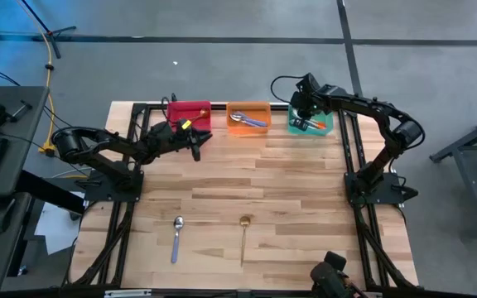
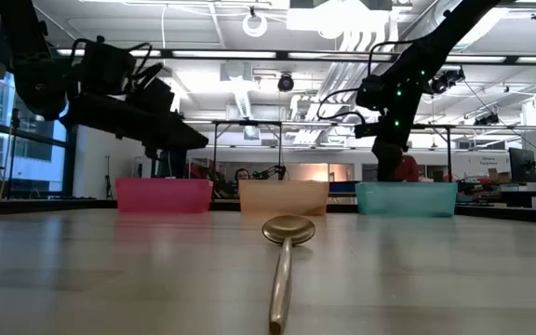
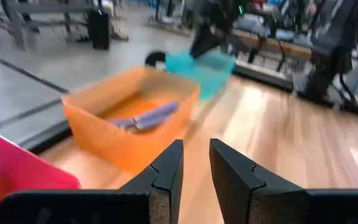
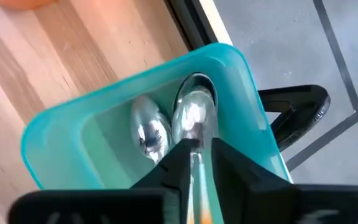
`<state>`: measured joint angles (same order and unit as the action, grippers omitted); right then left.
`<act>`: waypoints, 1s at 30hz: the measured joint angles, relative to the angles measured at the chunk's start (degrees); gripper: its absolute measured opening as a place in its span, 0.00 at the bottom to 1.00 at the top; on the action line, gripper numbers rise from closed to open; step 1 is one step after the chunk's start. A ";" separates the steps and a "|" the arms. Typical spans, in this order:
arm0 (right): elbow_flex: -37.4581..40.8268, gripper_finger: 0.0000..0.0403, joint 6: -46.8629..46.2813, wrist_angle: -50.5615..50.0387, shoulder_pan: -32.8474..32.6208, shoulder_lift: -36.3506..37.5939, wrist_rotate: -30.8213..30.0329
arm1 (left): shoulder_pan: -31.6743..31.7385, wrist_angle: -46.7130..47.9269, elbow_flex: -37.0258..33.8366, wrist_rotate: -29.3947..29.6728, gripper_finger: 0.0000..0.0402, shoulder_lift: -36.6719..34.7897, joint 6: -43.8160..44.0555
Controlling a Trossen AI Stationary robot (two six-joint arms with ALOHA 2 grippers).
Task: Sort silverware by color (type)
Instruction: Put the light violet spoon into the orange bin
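Right hand releases one spoon into the teal bin holding another; two spoons lie on the table.

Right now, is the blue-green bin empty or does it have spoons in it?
Not empty. The teal bin already has a spoon lying inside, and the right claw is releasing another spoon into it.

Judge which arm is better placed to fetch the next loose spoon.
Left. Its gripper is empty, near the red bin, with the blue-handled spoon on its side. The right gripper is releasing a spoon into the teal bin.
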<state>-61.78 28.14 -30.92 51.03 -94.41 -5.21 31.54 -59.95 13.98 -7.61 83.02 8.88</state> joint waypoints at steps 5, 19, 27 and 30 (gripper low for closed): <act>0.00 0.17 -3.28 -1.31 -1.53 0.08 0.31 | -1.86 5.29 0.00 0.01 0.18 0.00 -1.52; 2.95 0.01 -12.20 10.54 -5.43 5.15 8.51 | -7.70 13.52 -0.04 -1.11 0.18 -1.44 -3.02; 12.22 0.00 -19.44 27.07 -8.85 7.52 11.71 | -11.10 19.29 -0.04 -0.65 0.18 -5.16 -2.42; 15.15 0.00 -22.41 32.74 -9.50 7.49 11.63 | -12.35 22.85 -0.04 -0.48 0.18 -7.20 -0.84</act>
<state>-46.63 5.73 1.82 41.54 -86.91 6.42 19.19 -37.11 13.93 -8.09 75.83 8.04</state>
